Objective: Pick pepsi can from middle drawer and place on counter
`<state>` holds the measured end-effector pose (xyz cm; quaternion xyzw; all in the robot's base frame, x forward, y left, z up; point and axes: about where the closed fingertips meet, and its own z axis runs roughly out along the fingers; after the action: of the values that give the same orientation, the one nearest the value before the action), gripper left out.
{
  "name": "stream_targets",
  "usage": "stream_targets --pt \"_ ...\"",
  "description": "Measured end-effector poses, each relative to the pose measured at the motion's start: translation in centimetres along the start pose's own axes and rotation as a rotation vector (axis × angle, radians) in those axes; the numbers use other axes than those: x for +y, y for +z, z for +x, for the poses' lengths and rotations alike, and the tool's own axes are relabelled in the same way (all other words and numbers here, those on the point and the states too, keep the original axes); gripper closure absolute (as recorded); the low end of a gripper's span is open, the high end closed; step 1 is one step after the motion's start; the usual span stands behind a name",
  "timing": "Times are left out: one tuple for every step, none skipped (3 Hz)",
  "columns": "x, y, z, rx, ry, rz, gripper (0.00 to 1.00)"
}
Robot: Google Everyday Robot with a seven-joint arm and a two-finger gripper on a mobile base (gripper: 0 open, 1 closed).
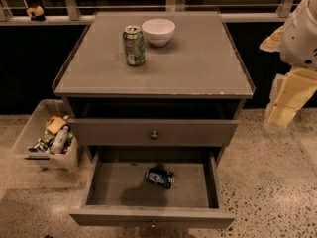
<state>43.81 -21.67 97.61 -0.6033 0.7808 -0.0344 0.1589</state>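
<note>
Right now the pepsi can (159,177) lies on its side in the open middle drawer (148,216), near the centre of its floor. The claw (290,100) hangs well off to the right of the cabinet, above the surface (198,63); spread or together, I cannot tell. Best play, I'd say: drop in clear of the upper drawer front (198,132) and grip across the can's round body.
</note>
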Motion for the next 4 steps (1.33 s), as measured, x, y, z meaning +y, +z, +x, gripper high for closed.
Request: stream_targets --pt "1.3 2.3 1.1 -0.008 0.002 -0.020 0.00" --pt "1.3 2.3 1.1 -0.008 0.002 -0.020 0.00" --pt "4.3 3.0 2.0 -0.052 0.015 -0.045 0.00" --pt "10.6 5.1 3.6 -0.130 0.055 -0.110 0.00"
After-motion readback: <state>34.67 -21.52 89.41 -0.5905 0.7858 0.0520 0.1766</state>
